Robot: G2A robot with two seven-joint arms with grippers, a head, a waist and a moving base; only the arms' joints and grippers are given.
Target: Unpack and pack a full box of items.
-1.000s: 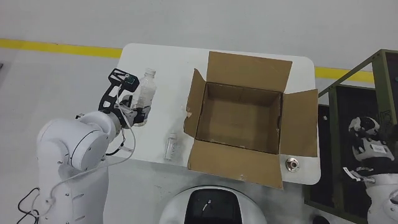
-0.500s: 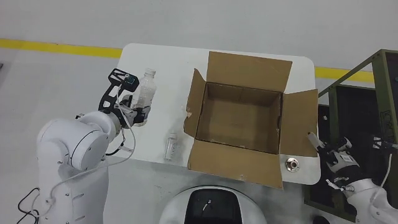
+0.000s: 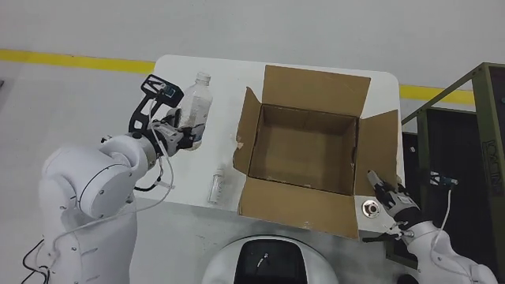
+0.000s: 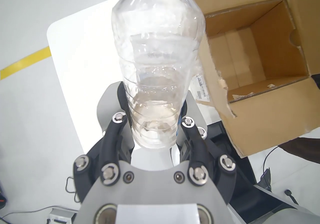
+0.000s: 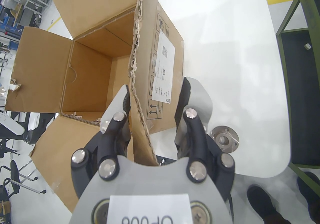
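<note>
My left gripper (image 3: 186,129) (image 4: 152,122) is shut on the base of a clear plastic bottle (image 3: 197,104) (image 4: 155,47), held above the table left of the open cardboard box (image 3: 316,87) (image 4: 262,42) (image 5: 87,65). The bottle points up and toward the box. The box interior looks empty. At the box's right flap (image 5: 140,120), my right gripper (image 3: 387,196) (image 5: 155,102) is open, one finger on each side of the flap's torn edge.
A small clear vial (image 3: 216,184) lies on the white table (image 3: 213,75) near the box's front left corner. A round metal flange (image 3: 369,208) (image 5: 224,139) sits at the table's front right corner. A green rack (image 3: 473,126) stands to the right.
My left gripper has raised the bottle and carried it a little toward the box. The right arm has swung in from the rack side to the box's right flap.
</note>
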